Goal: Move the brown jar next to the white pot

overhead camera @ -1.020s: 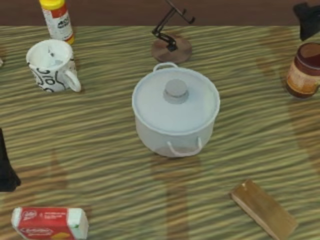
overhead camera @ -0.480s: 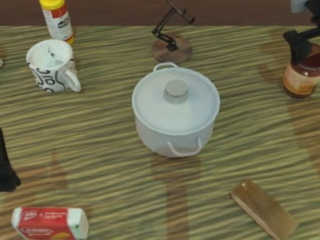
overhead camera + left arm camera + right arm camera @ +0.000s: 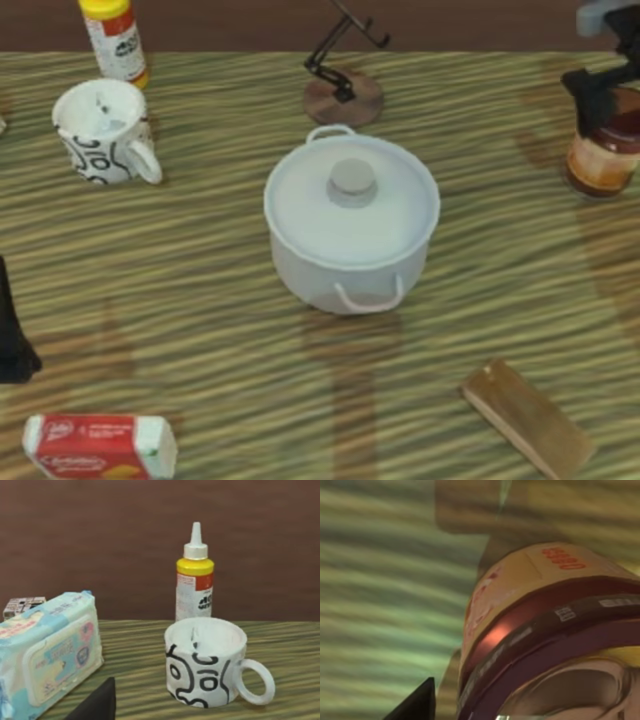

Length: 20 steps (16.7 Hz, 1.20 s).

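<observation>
A white mug [image 3: 207, 662] with black squiggles stands on the striped table [image 3: 285, 640], its loop handle turned sideways. Behind it stands a white squeeze bottle [image 3: 194, 577] with a yellow cap and pointed white nozzle. Well to one side a pale blue pack of wipes [image 3: 47, 652] stands on edge, with a small patterned box [image 3: 22, 606] behind it. A dark brown wall [image 3: 100, 535] fills the background.

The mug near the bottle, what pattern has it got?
Black squiggles on white mug; left wrist view shows it best.

Brown jar [image 3: 601, 160] upright (far right)
</observation>
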### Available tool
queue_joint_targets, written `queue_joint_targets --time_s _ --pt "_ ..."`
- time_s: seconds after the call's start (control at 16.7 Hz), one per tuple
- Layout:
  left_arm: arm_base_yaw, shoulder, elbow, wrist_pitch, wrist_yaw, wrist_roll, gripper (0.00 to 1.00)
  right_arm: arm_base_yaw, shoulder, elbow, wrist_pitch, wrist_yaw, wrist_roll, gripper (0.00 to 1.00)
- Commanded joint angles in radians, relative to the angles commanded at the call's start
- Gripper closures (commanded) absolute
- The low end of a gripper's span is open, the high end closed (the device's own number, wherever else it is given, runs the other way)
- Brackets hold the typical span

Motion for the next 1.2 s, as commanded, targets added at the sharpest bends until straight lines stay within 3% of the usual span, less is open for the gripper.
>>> queue_joint_targets --time_s 0.3,0.66,1.2 --pt "0.000 0.000 0.000 0.000 0.000 0.000 0.00 0.001 0.158 0.229 -0.059 0.002 0.001 0.00" --pt "0.000 0.000 0.000 0.000 0.000 0.000 0.00 0.001 0.185 0.259 -0.068 0.003 0.001 0.00" --pt "0.000 0.000 0.000 0.000 0.000 0.000 0.00 0.001 0.185 0.259 -0.068 0.003 0.001 0.68"
